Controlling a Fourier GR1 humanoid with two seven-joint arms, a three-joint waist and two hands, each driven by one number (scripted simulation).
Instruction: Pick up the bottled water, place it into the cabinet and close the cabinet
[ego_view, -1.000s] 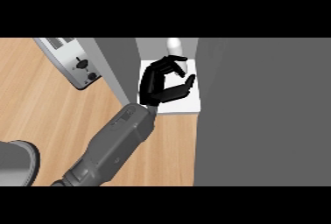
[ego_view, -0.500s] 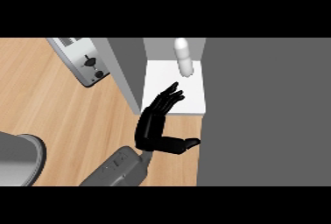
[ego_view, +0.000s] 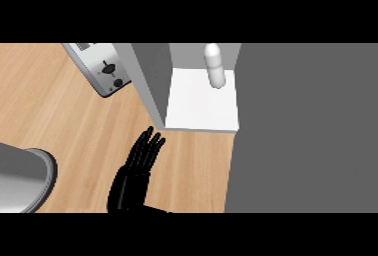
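The bottled water (ego_view: 214, 65) is a pale bottle standing upright at the back of the white cabinet shelf (ego_view: 201, 107). Nothing touches it. The cabinet's grey door (ego_view: 146, 80) stands open along the shelf's left side. My left hand (ego_view: 136, 172) hovers over the wooden counter, just below and left of the shelf's front corner. It is open, with straight fingers pointing toward the cabinet and the thumb out to the right at the view's lower edge. It holds nothing. The right hand does not show.
A silver toaster (ego_view: 103, 67) sits at the top left beside the door. A grey round pot (ego_view: 22, 180) lies at the lower left edge. A wide dark grey cabinet surface (ego_view: 306, 130) fills the right side.
One second ago the hand was curled at the bottle inside the cabinet. It has since let go, straightened and drawn back down the counter. The bottle stays standing on the shelf.
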